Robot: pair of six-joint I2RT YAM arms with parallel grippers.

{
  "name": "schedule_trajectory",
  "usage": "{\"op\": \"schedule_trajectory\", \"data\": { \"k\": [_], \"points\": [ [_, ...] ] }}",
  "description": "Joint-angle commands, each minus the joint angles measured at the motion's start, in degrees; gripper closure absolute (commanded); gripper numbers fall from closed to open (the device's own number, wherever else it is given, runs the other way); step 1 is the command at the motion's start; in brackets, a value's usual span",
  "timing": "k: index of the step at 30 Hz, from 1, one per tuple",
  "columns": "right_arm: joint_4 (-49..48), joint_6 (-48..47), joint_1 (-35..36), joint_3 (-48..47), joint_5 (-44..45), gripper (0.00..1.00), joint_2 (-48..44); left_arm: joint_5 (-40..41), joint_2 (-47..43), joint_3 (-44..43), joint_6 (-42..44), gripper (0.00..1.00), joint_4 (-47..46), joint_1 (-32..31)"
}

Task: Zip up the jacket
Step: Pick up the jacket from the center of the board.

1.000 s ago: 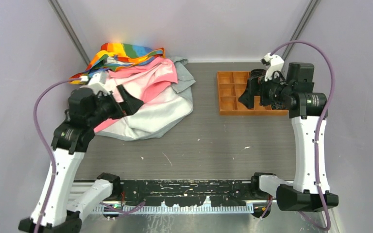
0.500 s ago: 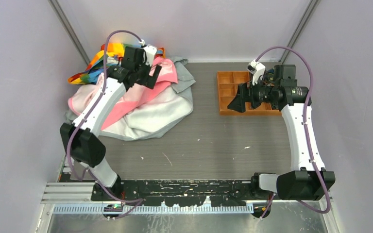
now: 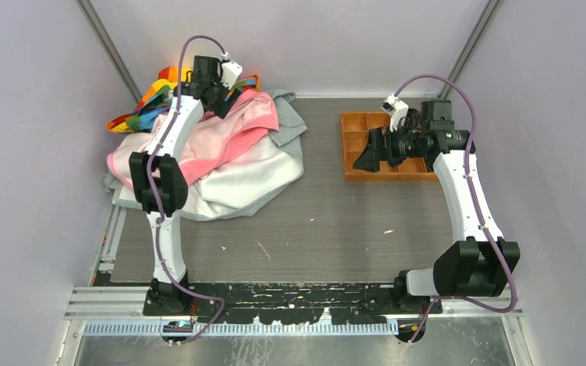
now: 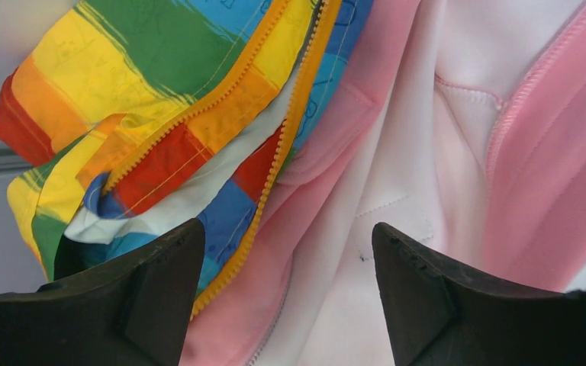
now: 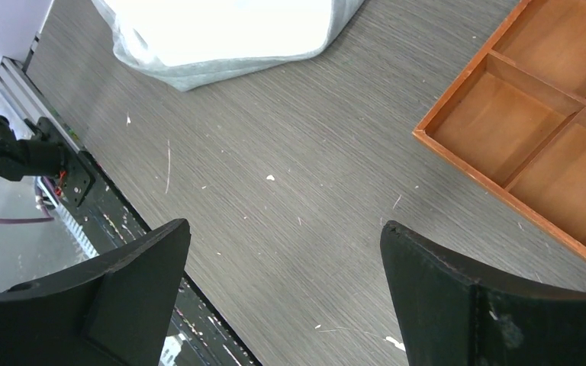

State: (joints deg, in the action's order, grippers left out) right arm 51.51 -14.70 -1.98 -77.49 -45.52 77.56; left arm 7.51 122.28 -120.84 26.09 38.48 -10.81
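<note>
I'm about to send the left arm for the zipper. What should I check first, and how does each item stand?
1. Left gripper open, holding nothing: ok.
2. Left gripper above the jacket, orange zipper in its view: ok.
3. Zipper's slider located: cannot tell.
4. The jacket spread flat: not ok, bunched against the pink garment.
5. Orange zipper's two sides lined up: not ok, they lie apart.
6. Right gripper open, free to help: ok.

Just seeing plain pale lilac-grey walls (image 3: 15, 152) boxing in a dark, scuffed woodgrain tabletop (image 3: 328, 221), spotting two slanted metal posts (image 3: 107, 46) at the back corners, getting soft even light, probably overhead.
</note>
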Motion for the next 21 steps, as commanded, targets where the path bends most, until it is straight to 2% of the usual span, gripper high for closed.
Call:
{"op": "schedule_trajectory", "data": {
  "k": [1, 4, 7, 11, 17, 21],
  "points": [
    [-1.7, -0.1, 0.2, -0.8, 0.1, 0.0, 0.8, 0.1, 2.4, -5.1, 5.0, 0.22, -2.1, 1.1],
    [-1.1, -0.1, 0.2, -1.5, -0.1, 0.0, 1.3, 0.1, 4.4, -6.3, 5.8, 0.29, -3.2, 1.4],
    [-0.5, 0.0, 0.2, -2.1, -0.1, 0.0, 1.6, 0.3, 6.1, -6.7, 5.5, 0.42, -4.8, 2.1],
    [-0.4, -0.2, 0.2, -2.1, 0.4, 0.0, 1.8, 1.3, 7.7, -6.8, 5.1, 0.37, -6.4, 2.7],
    [-0.2, -0.1, 0.2, -2.1, 0.5, 0.0, 2.2, 2.9, 8.7, -8.2, 4.4, 0.39, -9.6, 2.8],
    [0.0, -0.1, 0.2, -2.2, 0.5, 0.0, 2.4, 3.2, 8.1, -8.9, 2.7, 0.33, -11.5, 2.8]
  ]
}}
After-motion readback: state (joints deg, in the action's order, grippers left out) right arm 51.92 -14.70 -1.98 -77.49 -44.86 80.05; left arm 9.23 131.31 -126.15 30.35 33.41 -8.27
